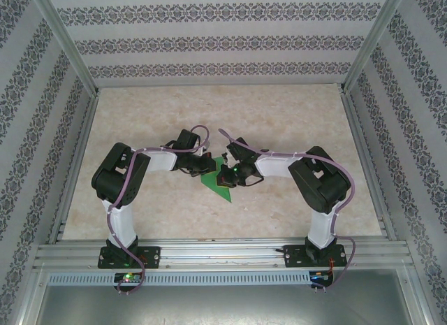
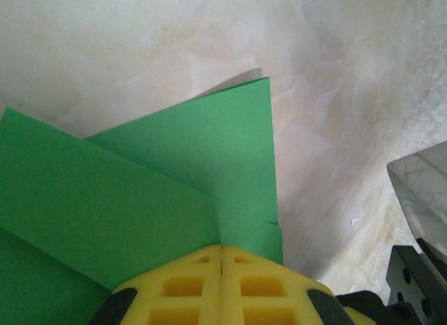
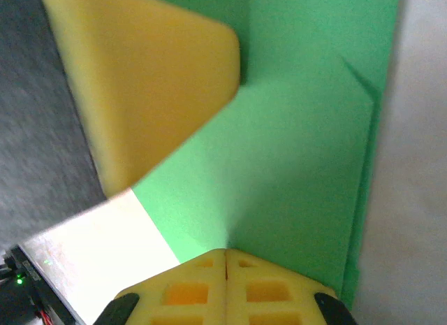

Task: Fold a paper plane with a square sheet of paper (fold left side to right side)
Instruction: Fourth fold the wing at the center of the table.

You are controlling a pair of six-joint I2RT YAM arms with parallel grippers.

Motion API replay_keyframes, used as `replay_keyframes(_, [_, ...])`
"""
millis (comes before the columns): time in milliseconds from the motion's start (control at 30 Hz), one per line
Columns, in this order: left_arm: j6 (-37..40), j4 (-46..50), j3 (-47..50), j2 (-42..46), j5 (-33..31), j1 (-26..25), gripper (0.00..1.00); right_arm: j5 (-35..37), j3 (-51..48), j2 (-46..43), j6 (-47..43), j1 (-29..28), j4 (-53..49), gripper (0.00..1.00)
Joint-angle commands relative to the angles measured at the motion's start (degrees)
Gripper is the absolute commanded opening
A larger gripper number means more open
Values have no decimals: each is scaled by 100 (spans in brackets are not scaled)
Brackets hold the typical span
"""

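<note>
Paper [image 2: 174, 171] judged light, limp, slippery | left gripper [image 2: 221, 251], right gripper [image 3: 225, 255] were both clenched, tips atop it | grasp: folded edge ahead of tips

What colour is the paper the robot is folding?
The paper is plain bright green, with no pattern. It shows best in the left wrist view.

You have the green paper [image 1: 215, 184] lying near the middle of the tabletop [image 1: 279, 122], partly folded, with one pointed corner toward the near edge. From the left wrist you see bright, plain green flaps [image 2: 140, 199] overlapping, their straight edges crossing at an angle. From the right wrist, layered edges run along its right side [image 3: 307, 164].
</note>
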State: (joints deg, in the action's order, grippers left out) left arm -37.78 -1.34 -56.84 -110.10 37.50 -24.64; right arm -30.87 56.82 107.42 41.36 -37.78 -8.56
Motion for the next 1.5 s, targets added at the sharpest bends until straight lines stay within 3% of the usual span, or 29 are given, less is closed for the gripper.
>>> replay_keyframes(0, [-1,261,186,-136,-409,-1,0,84,-358,-85,-137,-145,-888,0])
replay_keyframes(733, [69,309,159,-73,-428,27,0,20,-1501,-1011,3,-160,-1001,0])
replay_keyframes(1033, [-4,177,35,36,-236,23,2,-45,-1458,-1732,-208,-40,-1386,0])
replay_keyframes(1100, [-60,83,-4,141,-89,24,7,-61,-1383,-1995,-352,73,-1389,4])
replay_keyframes(1267, [-194,-259,-39,723,131,26,23,55,-1221,-2540,-1051,510,-1222,25])
replay_keyframes(1367, [-147,-280,35,1176,-37,69,31,39,-1200,-2557,-1498,715,-871,41])
replay_keyframes(1467, [-35,-289,292,1707,-346,151,34,-191,-1148,-2313,-1937,824,-514,49])
